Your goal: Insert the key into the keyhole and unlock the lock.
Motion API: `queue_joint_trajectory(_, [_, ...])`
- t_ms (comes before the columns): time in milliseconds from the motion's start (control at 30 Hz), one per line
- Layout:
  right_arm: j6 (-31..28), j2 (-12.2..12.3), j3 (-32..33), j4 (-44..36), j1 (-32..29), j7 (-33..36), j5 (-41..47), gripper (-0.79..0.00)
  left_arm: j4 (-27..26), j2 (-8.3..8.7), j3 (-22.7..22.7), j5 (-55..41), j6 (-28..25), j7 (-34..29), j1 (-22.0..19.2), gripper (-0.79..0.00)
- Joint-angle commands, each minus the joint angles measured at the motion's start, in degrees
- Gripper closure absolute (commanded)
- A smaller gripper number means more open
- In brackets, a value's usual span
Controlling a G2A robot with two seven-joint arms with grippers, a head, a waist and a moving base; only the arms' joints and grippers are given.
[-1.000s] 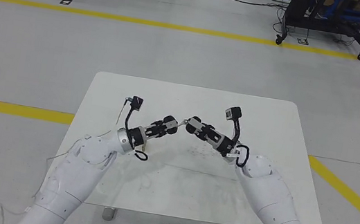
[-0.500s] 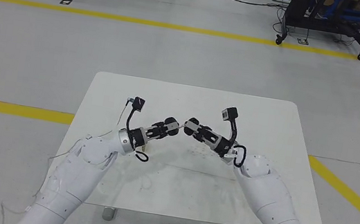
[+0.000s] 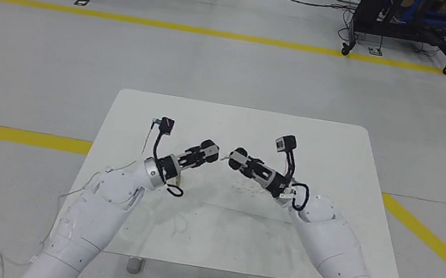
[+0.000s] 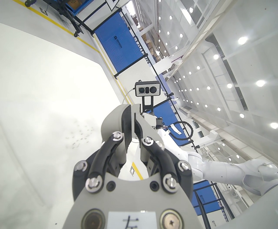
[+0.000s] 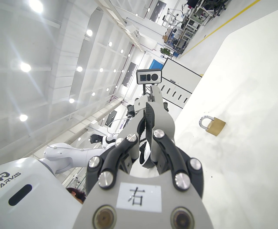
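Observation:
A brass padlock (image 5: 215,126) with a silver shackle lies flat on the white table (image 5: 249,86), off to one side of my right gripper (image 5: 149,104). That gripper's fingers are pressed together. My left gripper (image 4: 133,108) is shut too, its pads meeting at the tips. Over the middle of the table the left gripper (image 3: 211,148) and the right gripper (image 3: 235,156) point at each other, tip to tip and above the surface. A key sticks out from the right gripper's fingertips. The gap between the two grippers' tips is in plain view.
The table top (image 3: 326,146) carries small dark specks near its centre (image 3: 244,185). Each wrist camera stands above its arm: the left one (image 3: 163,121) and the right one (image 3: 285,142). Open floor with yellow lines surrounds the table.
Both grippers stayed tip to tip while their meeting point drifted slightly to the left. The right arm stretched a little farther in and the left wrist drew back.

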Motion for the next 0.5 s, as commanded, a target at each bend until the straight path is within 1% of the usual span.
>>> queue_joint_trajectory(0, [-0.31,-0.04,0.32,0.02,-0.14,-2.08,-0.32,0.0,-0.06,0.0,0.0,0.13,-0.16,0.47,0.06,-0.785])
queue_joint_trajectory(100, [-0.17,-0.18,0.17,-0.13,-0.32,-4.03,-1.15,0.0,-0.16,-0.01,0.12,0.11,-0.32,0.8,0.13,-0.785])
queue_joint_trajectory(233, [0.63,-0.42,-0.83,-0.33,-0.45,-4.35,-1.98,0.0,-0.32,-0.05,0.57,0.15,-0.45,0.58,0.16,-0.782])
queue_joint_trajectory(267, [0.79,-0.48,-1.05,-0.33,-0.43,-4.31,-2.05,0.0,-0.35,-0.05,0.67,-0.03,-0.52,0.39,0.15,-0.739])
queue_joint_trajectory(300, [0.94,-0.54,-1.26,-0.3,-0.38,-4.27,-2.04,0.0,-0.33,-0.05,0.72,-0.16,-0.56,0.17,0.13,-0.653])
queue_joint_trajectory(333, [1.05,-0.59,-1.45,-0.22,-0.29,-4.24,-2.16,0.0,-0.33,-0.04,0.73,-0.34,-0.68,0.06,0.12,-0.585])
queue_joint_trajectory(400, [1.15,-0.71,-1.71,-0.03,-0.12,-4.46,-2.15,0.0,-0.25,-0.02,0.76,-0.44,-0.77,-0.09,0.09,-0.471])
queue_joint_trajectory(467, [1.11,-0.81,-1.91,0.2,0.08,-4.64,-2.19,0.0,-0.25,0.0,0.85,-0.43,-0.79,-0.22,0.11,-0.403])
